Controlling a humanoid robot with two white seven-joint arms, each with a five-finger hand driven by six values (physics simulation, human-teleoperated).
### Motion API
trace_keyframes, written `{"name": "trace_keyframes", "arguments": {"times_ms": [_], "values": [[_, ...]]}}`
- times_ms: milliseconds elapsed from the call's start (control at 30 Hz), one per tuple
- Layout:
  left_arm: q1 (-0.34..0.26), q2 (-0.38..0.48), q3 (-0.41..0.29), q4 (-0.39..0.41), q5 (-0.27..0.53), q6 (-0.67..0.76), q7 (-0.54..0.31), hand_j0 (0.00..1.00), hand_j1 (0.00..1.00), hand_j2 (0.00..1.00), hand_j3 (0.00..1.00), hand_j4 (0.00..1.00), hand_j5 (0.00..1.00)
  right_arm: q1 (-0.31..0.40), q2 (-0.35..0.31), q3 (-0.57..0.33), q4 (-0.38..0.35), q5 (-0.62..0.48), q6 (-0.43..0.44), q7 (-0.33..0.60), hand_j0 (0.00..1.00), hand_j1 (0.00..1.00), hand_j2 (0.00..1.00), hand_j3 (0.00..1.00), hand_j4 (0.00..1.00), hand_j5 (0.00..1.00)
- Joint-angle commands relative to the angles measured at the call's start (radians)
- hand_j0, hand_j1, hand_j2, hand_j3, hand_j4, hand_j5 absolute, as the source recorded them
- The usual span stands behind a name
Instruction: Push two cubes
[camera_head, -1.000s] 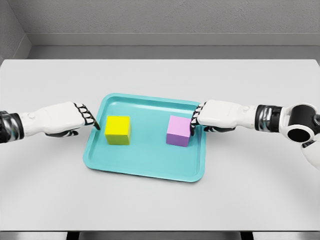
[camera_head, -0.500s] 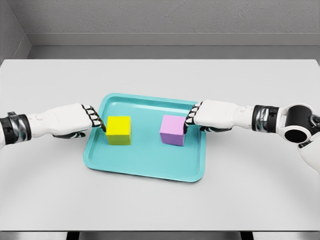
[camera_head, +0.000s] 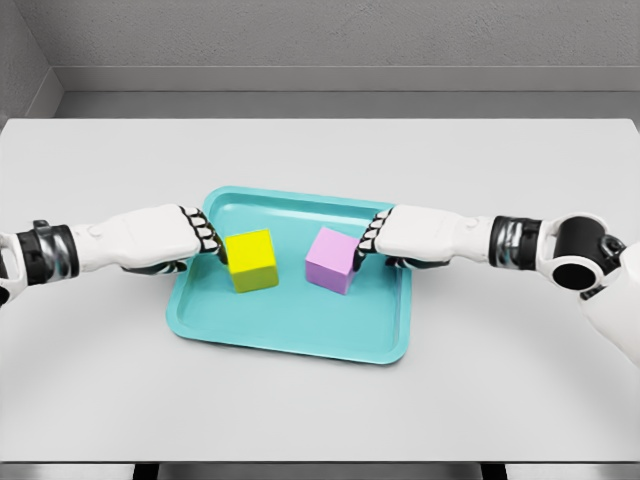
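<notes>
Head view: teal tray (camera_head: 290, 340) mid-table (camera_head: 320, 150), holding yellow cube (camera_head: 252, 260) and pink cube (camera_head: 330, 259), near but apart. Left hand (camera_head: 165, 238) at yellow cube's nine o'clock, fingers curled together, knuckles against its face. Right hand (camera_head: 405, 235) at pink cube's three o'clock, fingers likewise curled, touching it. Both cubes slightly rotated.

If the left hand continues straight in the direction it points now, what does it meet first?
The left hand points right and already seems to touch the yellow cube; beyond it lies the pink cube.
</notes>
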Motion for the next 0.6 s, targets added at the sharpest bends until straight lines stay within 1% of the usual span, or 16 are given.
{"name": "trace_keyframes", "arguments": {"times_ms": [0, 167, 267, 433, 567], "values": [[-0.002, -0.016, 0.001, -0.001, 0.006, 0.002, -0.006, 0.72, 0.72, 0.72, 0.72, 0.72, 0.72, -0.001, 0.007, 0.004, 0.008, 0.003, -0.002, 0.0, 0.61, 0.61, 0.61, 0.61, 0.61, 0.61], [-0.005, -0.016, 0.001, -0.001, 0.007, 0.002, -0.006, 0.72, 0.72, 0.72, 0.72, 0.72, 0.72, -0.005, 0.007, 0.004, 0.049, 0.006, -0.002, 0.0, 0.61, 0.61, 0.61, 0.61, 0.61, 0.61], [-0.005, -0.016, 0.001, -0.001, 0.007, 0.002, -0.006, 0.72, 0.72, 0.72, 0.72, 0.72, 0.72, -0.008, 0.033, 0.011, 0.086, 0.008, -0.002, 0.0, 0.61, 0.61, 0.61, 0.61, 0.61, 0.61], [-0.012, -0.017, 0.001, -0.001, 0.007, 0.002, -0.006, 0.72, 0.72, 0.72, 0.72, 0.72, 0.72, -0.008, 0.036, 0.011, 0.107, 0.009, -0.002, 0.0, 0.61, 0.61, 0.61, 0.61, 0.61, 0.61], [-0.012, -0.017, 0.001, -0.008, 0.007, 0.002, -0.014, 0.72, 0.72, 0.72, 0.72, 0.72, 0.72, -0.017, 0.064, 0.011, 0.138, 0.017, -0.002, 0.0, 0.61, 0.61, 0.61, 0.61, 0.61, 0.61]]}}
